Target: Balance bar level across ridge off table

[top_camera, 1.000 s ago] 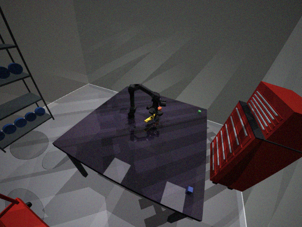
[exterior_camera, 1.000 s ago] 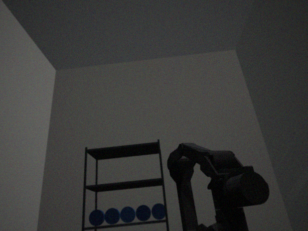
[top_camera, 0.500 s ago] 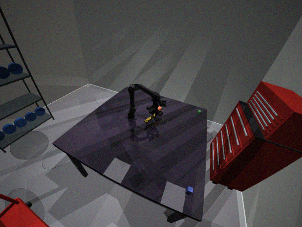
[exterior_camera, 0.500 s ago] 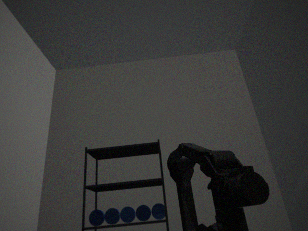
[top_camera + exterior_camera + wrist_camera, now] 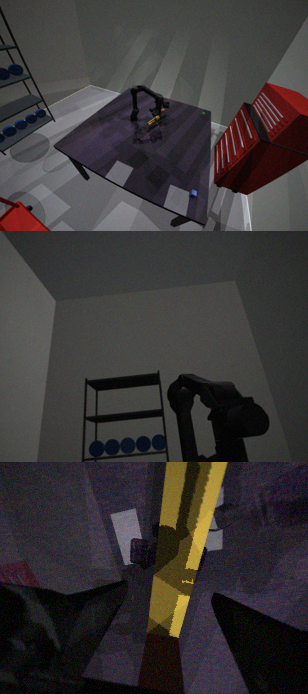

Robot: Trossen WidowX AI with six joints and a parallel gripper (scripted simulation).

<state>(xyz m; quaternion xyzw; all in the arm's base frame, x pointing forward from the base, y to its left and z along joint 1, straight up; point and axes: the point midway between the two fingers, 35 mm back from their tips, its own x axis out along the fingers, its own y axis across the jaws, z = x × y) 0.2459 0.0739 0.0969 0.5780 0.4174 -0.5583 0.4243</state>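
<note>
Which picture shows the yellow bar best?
The wrist view. There the yellow bar looks big, between the open jaws, though its far end is cut off. The top view shows it small, partly behind the arm. The exterior view doesn't show it.

In the wrist view the yellow bar (image 5: pixel 153 120) (image 5: pixel 175 552) is running out past the top edge. The exterior view is cutting off the arm (image 5: pixel 149 91) (image 5: pixel 185 427) at its bottom edge and leaving out the claw (image 5: pixel 169 590) and the surface (image 5: pixel 112 139). Shadow and tiny scale are blurring the bar's support in the top view.
</note>
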